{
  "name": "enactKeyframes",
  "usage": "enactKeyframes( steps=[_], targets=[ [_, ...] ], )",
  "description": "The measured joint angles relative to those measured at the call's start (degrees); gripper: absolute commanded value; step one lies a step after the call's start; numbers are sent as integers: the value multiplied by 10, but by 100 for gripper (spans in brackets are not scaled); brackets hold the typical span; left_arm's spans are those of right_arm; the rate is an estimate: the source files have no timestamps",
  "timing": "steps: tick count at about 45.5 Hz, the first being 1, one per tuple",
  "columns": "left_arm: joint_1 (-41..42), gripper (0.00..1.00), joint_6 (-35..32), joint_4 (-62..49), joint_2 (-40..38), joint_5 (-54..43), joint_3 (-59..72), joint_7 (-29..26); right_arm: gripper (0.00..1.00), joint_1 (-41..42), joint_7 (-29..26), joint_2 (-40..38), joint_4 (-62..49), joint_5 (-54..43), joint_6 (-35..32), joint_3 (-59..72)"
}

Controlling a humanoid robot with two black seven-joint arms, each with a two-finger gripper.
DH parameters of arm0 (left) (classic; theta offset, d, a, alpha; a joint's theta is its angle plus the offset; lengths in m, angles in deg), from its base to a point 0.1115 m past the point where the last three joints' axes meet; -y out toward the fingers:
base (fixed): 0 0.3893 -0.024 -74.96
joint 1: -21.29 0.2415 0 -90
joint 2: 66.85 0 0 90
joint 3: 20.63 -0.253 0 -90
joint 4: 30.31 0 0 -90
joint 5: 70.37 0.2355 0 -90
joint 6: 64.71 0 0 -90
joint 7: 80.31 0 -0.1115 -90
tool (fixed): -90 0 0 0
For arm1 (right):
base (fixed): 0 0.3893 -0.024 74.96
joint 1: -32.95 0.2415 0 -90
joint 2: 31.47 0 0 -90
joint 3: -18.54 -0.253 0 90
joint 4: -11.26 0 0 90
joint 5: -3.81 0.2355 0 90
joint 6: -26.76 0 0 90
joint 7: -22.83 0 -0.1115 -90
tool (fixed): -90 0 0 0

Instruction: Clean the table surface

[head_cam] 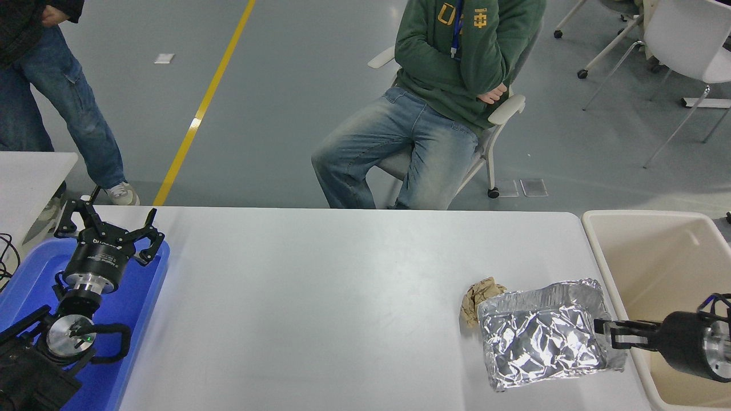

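Head view, single frame. The desk [320, 297] is the wide white tabletop filling the lower half of the picture, its far edge running below the seated person's knees and its right edge meeting a beige bin.

Right pincer [605, 337]: enters from the right edge, arm horizontal over the beige bin [651, 251], fingers pinched onto the right rim of a crumpled foil tray [542, 342]. Jaws narrow, clamped on the foil. The tray hangs near the desk's right edge, close to the near right corner, tilted with its shiny inside facing the camera; its base is clear of the desk. Its right end overlaps the bin's rim.

A crumpled brown paper ball [475, 297] lies on the desk just beside the tray's left end, partly hidden behind it.

Left pincer [108, 228]: parked at the lower left above a blue tray [143, 297] at the desk's left edge, fingers spread wide, holding nothing.

Far side: a person in a green hoodie [462, 51] and faded jeans sits on a white chair, arms folded. A second person in jeans [63, 97] stands at the top left. A small white table corner [28, 177] shows at the left edge. Grey floor with a yellow line [205, 103]
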Motion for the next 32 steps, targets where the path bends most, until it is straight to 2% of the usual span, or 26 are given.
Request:
enactKeyframes(
  steps=[32],
  targets=[
    [0,100,0,0,0,0,0,1,0,49,33,-80,6,96,-17,-19]
  ],
)
